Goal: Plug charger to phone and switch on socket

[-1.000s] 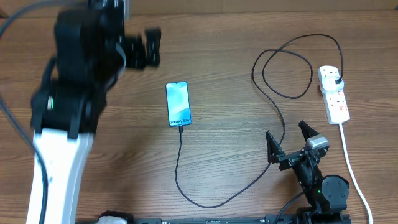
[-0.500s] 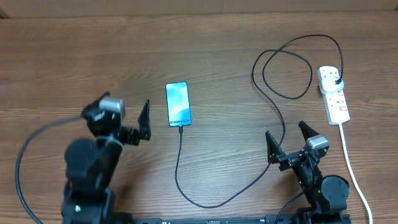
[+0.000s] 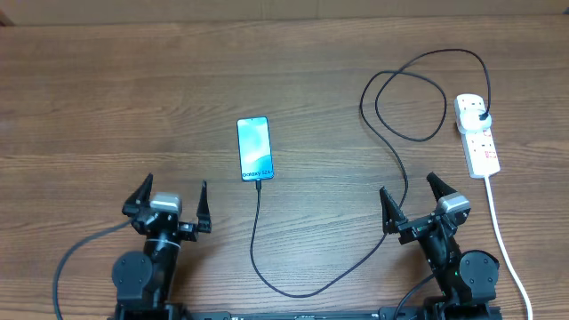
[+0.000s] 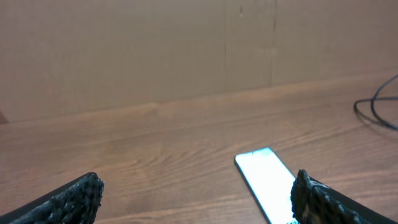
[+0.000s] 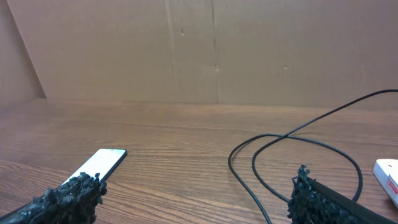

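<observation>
The phone (image 3: 254, 148) lies flat mid-table, screen lit, with "Galaxy S24" text at its near end. The black charger cable (image 3: 267, 258) meets the phone's near end, curves across the table, loops at the back and ends in a black plug (image 3: 481, 116) seated in the white socket strip (image 3: 477, 135) at the right. My left gripper (image 3: 173, 199) is open and empty at the near left. My right gripper (image 3: 413, 197) is open and empty at the near right. The phone shows in the left wrist view (image 4: 267, 180) and the right wrist view (image 5: 99, 165). The cable shows in the right wrist view (image 5: 249, 180).
The strip's white cord (image 3: 502, 240) runs toward the near right edge beside my right arm. A brown cardboard wall (image 5: 199, 50) stands behind the table. The strip's corner shows at the right edge of the right wrist view (image 5: 388, 177).
My left arm has swung down from the far left, past the phone's left side, to the near left edge. The right arm, phone, cable and strip have not moved.
</observation>
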You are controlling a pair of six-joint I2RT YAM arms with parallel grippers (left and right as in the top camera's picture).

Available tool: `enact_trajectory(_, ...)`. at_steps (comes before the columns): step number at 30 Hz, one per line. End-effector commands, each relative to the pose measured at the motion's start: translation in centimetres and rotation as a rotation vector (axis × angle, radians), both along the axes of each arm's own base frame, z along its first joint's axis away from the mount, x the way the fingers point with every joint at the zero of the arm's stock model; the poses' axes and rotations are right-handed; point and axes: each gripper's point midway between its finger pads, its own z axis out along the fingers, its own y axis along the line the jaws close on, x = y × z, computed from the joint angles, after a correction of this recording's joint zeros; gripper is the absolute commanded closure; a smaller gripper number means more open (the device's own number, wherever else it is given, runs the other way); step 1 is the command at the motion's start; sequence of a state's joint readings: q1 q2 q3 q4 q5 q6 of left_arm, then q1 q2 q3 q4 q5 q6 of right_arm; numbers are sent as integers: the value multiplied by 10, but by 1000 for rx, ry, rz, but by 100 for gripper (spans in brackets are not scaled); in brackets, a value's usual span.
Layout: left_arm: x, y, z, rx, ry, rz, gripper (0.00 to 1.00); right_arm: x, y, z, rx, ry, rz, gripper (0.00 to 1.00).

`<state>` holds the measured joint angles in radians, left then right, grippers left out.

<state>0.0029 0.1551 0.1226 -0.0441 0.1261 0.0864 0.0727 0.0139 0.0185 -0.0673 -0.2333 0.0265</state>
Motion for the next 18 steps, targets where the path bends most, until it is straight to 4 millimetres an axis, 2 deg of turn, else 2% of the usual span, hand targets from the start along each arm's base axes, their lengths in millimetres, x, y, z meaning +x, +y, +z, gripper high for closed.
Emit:
enact_trajectory(1, -2, 3, -20, 56, -16, 10, 0, 0, 2, -2, 7, -3, 8, 0)
enact_trajectory(3, -4, 3, -31, 56, -9, 10, 0, 0, 2, -2, 7, -3, 8, 0)
enact_trajectory(18, -4, 6, -30, 60, -14, 27, 1, 0, 2, -2, 7, -3, 8, 0)
